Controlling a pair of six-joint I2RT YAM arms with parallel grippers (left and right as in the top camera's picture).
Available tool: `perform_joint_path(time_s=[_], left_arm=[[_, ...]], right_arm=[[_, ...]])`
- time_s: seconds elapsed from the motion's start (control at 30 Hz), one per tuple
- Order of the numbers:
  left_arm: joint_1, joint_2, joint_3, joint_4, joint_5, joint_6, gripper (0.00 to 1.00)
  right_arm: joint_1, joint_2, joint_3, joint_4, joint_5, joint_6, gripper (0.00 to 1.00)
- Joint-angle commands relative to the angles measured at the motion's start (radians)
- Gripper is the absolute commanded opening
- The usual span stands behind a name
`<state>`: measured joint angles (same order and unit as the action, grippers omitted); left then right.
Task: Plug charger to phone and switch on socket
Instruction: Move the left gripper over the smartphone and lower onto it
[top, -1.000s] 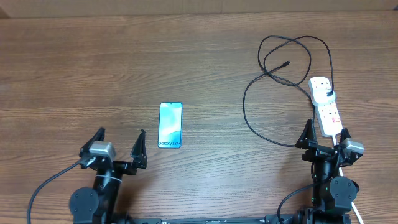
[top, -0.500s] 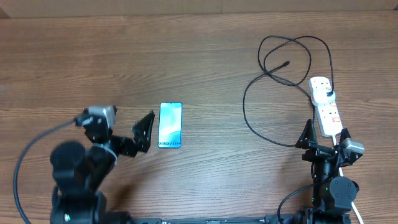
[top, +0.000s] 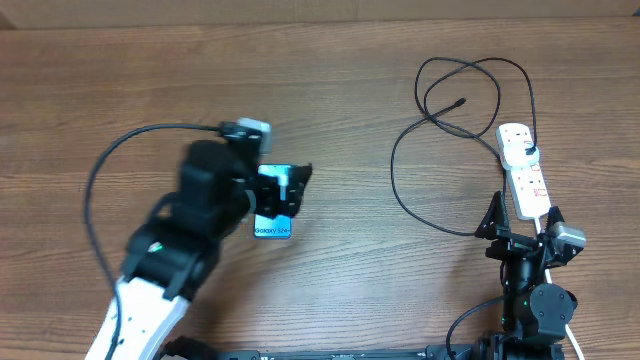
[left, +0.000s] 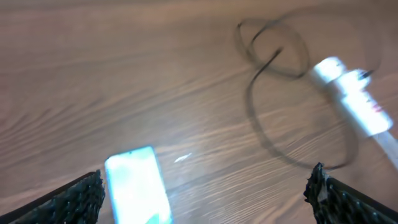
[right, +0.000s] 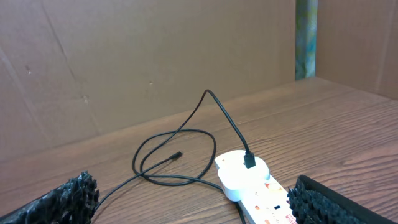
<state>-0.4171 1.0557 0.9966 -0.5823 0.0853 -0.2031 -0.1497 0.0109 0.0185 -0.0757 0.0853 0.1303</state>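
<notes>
— How does the left arm stand?
— It reaches in from 7 o'clock of the overhead view, white forearm low and black wrist stretched toward 1 o'clock. The left gripper (top: 287, 192) hangs over the upper half of the phone (top: 272, 227). Only the lower end, with the "Galaxy S24+" line, and part of the top end show.
— Is it grasping anything?
— No. Its jaws are spread wide and empty. In the blurred wrist view the fingers (left: 68, 200) sit at the lower corners. The phone lies between them, nearer the one at 8 o'clock, screen up on the table (left: 124, 74).
— And the right arm?
— It is folded back at 5 o'clock. The right gripper (top: 522, 213) points to 12 and is released, with nothing between its fingers. The near end of the socket (top: 525, 170) lies just beyond them.
— Where are the task's things?
— The phone lies just off the table's centre, toward 9 o'clock. The socket lies at 3 o'clock, running roughly 12 to 6. The charger (top: 393, 175) has its plug (top: 533, 150) seated near the socket's far end. Its cable loops out toward 10 o'clock. The tip (top: 460, 102) lies bare on the wood at 1 o'clock, well apart from the phone.
</notes>
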Motion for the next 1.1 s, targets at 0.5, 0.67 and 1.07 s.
perform_joint_path(time_s=[0.5, 0.67, 1.07], left_arm=[[-0.165, 0.268, 0.044, -0.039, -0.425, -0.006, 1.00], [-0.153, 0.314, 0.044, -0.093, -0.337, -0.003, 1.00], [0.077, 0.426, 0.044, -0.039, 0.031, -0.119, 0.99]], right_arm=[[0.003, -0.008, -0.011, 0.003, 0.002, -0.005, 1.00], [0.003, -0.008, -0.011, 0.003, 0.002, -0.005, 1.00], [0.003, -0.008, -0.011, 0.003, 0.002, -0.005, 1.00]])
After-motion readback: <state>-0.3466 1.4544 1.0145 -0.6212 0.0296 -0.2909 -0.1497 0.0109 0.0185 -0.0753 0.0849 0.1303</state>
